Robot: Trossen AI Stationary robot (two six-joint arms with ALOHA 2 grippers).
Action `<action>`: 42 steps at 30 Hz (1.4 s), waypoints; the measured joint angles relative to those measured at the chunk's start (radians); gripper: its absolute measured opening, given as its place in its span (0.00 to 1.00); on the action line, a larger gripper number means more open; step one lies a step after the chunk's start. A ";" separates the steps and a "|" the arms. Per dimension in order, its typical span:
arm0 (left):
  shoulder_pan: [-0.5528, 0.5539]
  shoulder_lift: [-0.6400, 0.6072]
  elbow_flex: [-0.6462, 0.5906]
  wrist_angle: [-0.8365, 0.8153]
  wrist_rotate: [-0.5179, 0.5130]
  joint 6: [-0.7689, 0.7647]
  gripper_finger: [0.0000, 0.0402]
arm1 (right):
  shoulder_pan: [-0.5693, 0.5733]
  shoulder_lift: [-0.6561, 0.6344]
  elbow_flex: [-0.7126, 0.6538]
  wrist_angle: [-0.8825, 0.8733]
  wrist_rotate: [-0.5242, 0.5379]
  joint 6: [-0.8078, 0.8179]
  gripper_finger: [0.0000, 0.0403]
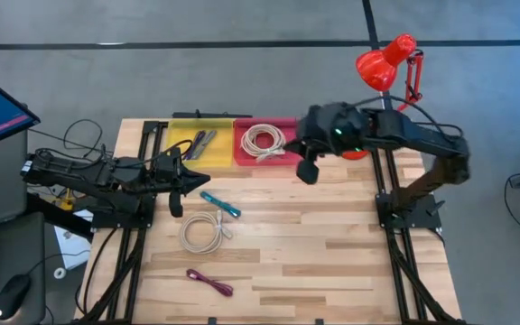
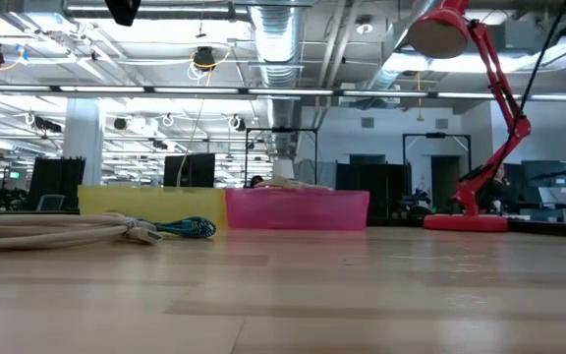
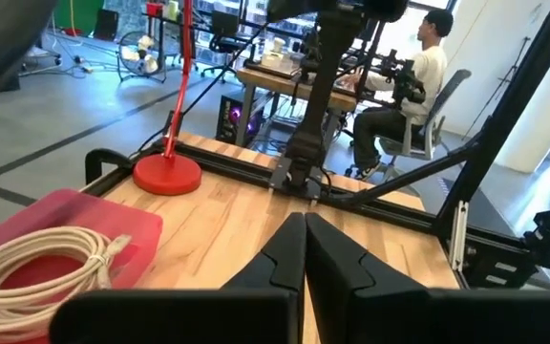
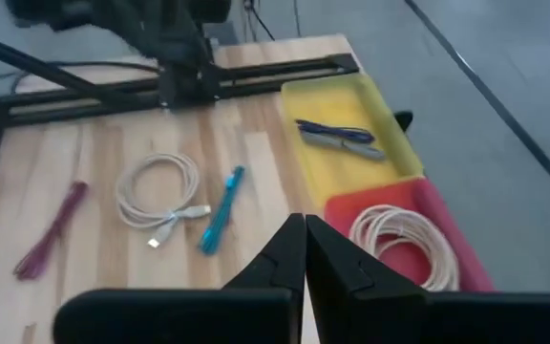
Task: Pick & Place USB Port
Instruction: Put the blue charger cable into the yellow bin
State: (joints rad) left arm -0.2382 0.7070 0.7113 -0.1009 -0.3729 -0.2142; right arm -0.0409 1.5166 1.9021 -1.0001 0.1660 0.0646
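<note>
One camera looks straight down on my table (image 1: 332, 244); another peers level across it; both share the red tray (image 1: 264, 143).

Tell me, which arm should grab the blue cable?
Probably the left. Its pincer is closer to the blue cable, while the right pincer hangs high above the red tray.

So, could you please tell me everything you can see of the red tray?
The red tray is a shallow, rectangular bin that looks like translucent pink-red plastic. It sits flat at the table's far edge, side by side with the yellow tray. A coiled white cable lies inside it. The right gripper hangs high above its corner, not touching it.
</note>
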 joint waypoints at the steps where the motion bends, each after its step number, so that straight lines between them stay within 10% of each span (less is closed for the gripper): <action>1: 0.000 0.000 0.000 0.000 0.000 0.000 0.01 | 0.013 -0.037 -0.056 0.042 0.000 0.011 0.00; 20: 0.000 0.002 0.000 -0.146 0.054 0.024 0.02 | 0.246 -0.624 -0.930 0.723 0.196 0.230 0.00; 42: 0.008 0.186 0.000 -0.389 0.092 0.107 0.03 | 0.329 -0.718 -1.122 0.724 0.319 0.495 0.00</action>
State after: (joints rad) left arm -0.2306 0.8932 0.7116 -0.4903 -0.2813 -0.1076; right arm 0.2878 0.7986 0.7799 -0.2756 0.4847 0.5594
